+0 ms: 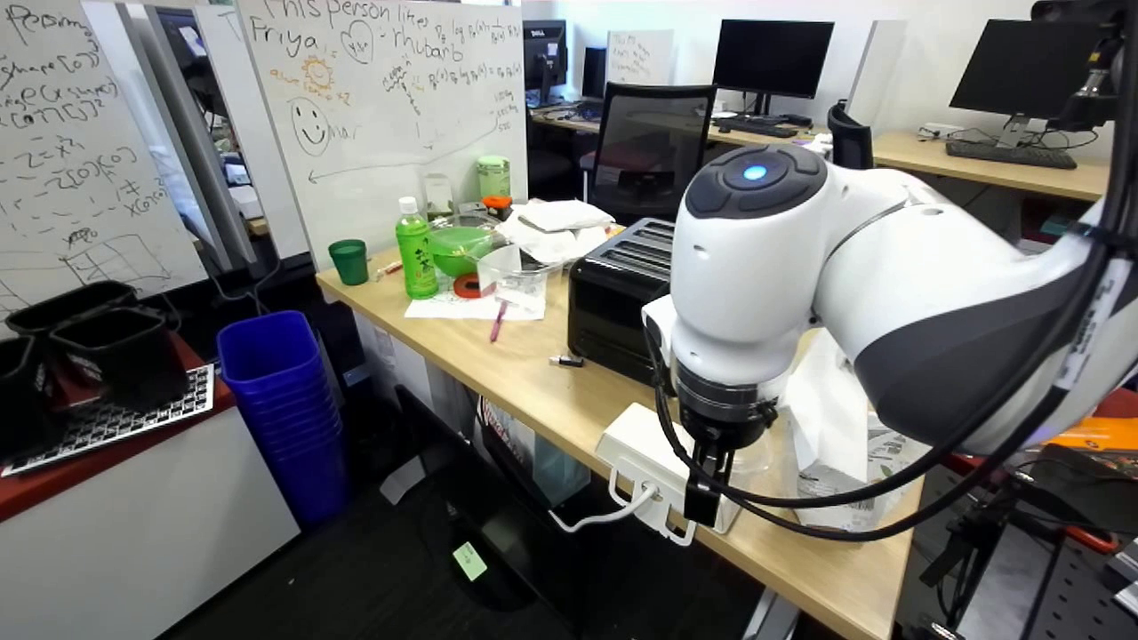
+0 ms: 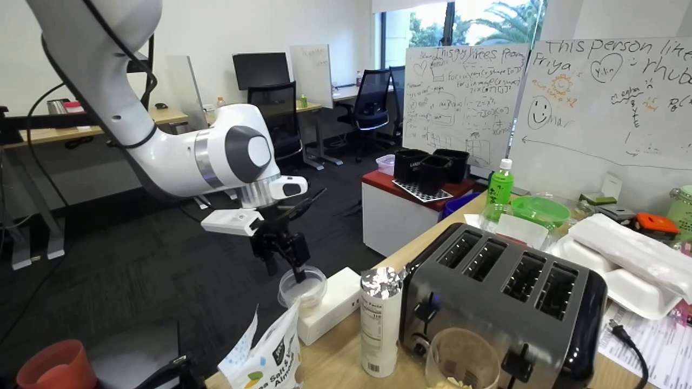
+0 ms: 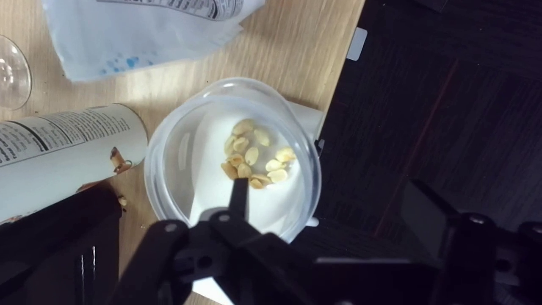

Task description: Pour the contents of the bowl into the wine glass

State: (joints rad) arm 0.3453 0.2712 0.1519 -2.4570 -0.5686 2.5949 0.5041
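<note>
The clear bowl [image 2: 292, 294] stands at the table's edge with several pale nuts in it, also in the wrist view [image 3: 178, 156]. My gripper [image 3: 327, 181] is open around the bowl's floor-side wall, not touching it as far as I see. One finger is over or inside the bowl, the other outside over the floor. The gripper also shows in both exterior views [image 1: 702, 502] [image 2: 285, 270]. The clear wine glass [image 2: 462, 356] stands beside the toaster with some pale pieces at its bottom; its stem is out of view. A round clear edge of it shows in the wrist view [image 3: 15, 74].
A white box [image 2: 335, 308] lies beneath or beside the bowl. A tall can [image 2: 381, 324] stands between the bowl and the black toaster [image 2: 503, 292]. A white snack bag [image 2: 270, 356] stands close to the bowl. The table edge [image 3: 345, 67] drops to dark floor.
</note>
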